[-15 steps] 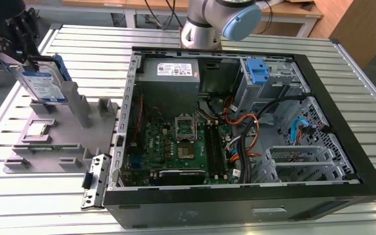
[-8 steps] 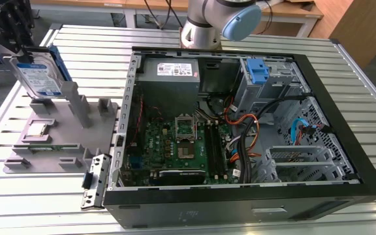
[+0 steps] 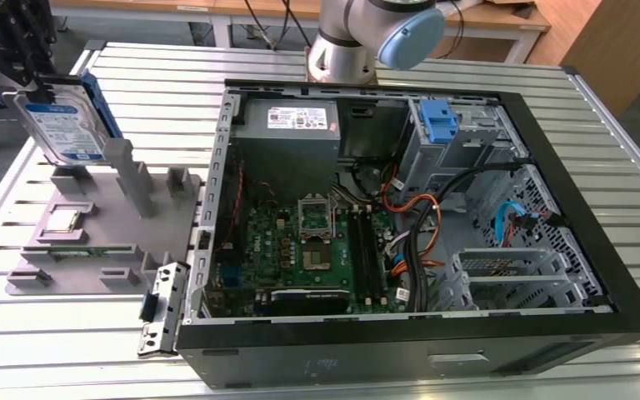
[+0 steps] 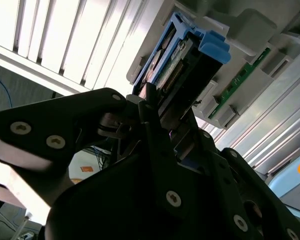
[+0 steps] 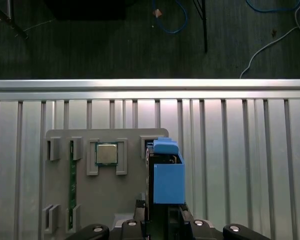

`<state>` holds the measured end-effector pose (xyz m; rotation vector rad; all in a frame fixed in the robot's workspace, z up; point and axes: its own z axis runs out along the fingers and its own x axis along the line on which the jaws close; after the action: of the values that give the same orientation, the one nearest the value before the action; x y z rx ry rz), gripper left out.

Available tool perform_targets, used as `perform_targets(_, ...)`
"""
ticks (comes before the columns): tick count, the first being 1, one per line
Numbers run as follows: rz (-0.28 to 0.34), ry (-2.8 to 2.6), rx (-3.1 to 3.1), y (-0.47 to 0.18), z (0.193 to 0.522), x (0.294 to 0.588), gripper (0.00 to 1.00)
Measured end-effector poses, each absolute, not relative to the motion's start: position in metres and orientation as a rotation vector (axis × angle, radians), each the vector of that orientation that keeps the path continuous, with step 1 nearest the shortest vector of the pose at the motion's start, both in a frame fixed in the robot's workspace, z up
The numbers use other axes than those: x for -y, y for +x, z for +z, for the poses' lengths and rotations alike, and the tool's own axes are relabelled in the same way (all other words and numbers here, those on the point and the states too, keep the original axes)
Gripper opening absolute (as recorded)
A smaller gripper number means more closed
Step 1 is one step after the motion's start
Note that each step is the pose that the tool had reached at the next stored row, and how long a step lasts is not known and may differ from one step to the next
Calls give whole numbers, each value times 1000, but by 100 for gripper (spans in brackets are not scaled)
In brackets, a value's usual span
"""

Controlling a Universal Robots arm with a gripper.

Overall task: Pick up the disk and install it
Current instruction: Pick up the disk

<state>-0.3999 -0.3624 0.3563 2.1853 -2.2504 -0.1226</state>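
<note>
Currently the gripper [image 3: 40,90] is at the exterior view's far left, above the grey fixture tray [image 3: 87,221] on the slatted table [image 3: 153,62]. Its black body is partly cut off by the frame edge.

- The jaws are closed on the disk [image 3: 67,127], gripping it near its upper end. The disk hangs upright and slightly tilted, label face toward the camera.
- The disk's lower edge sits just over the tray's upright posts. Whether it touches a slot there cannot be made out.
- In the second wrist view the black fingers [image 4: 151,127] press against the disk's sides [image 4: 172,67]. The blue carrier rail [image 4: 212,45] sticks out past them. Most of the drive body is hidden behind the gripper housing.
- In the first wrist view the disk is seen edge-on, mostly as blue carrier [image 5: 168,182], with the tray beneath.
- On the tray nearby lie a processor chip [image 5: 106,154] and a green memory stick [image 5: 72,185].
- The open computer case [image 3: 409,342] lies well apart, toward the exterior view's right. Its drive bay carries a blue latch [image 3: 439,121]. Cables hide much of the bay's interior.
</note>
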Motion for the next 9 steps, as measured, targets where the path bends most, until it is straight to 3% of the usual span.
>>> perform_targets(9,-123,2185,2251,-400,357,362,35)
